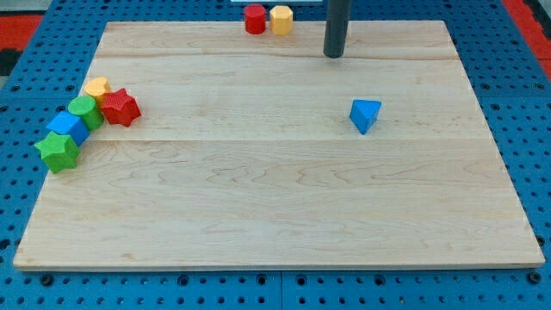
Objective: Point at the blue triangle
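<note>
Here my tip (pixel 335 55) is just a dark rod end, not a claw, so it holds nothing and touches no block. The blue triangle (pixel 365 115) sits apart from it, nearer and a bit right. Far off are a red cylinder (pixel 255 19) and a yellow block (pixel 281 19). No writing shows.

the blue triangle (pixel 365 114) is a small solid wedge lying flat on the wooden board (pixel 258 189) — right of the board's middle, well apart from its edges, alone on bare wood — one corner aimed toward the view's bottom.
</note>
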Controlling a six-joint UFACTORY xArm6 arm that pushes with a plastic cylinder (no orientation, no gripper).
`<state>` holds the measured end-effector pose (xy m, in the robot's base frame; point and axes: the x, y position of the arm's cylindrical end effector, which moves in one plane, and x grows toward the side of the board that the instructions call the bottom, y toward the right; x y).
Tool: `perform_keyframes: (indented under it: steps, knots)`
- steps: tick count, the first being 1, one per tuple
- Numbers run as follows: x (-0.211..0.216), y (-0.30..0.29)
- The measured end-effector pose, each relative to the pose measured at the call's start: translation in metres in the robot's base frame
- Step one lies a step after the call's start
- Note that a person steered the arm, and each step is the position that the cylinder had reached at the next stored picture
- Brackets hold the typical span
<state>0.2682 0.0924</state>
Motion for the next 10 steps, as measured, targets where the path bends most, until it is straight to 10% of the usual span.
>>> perform_keyframes:
  steps: [10]
  knots:
    - [0.056,0.071]
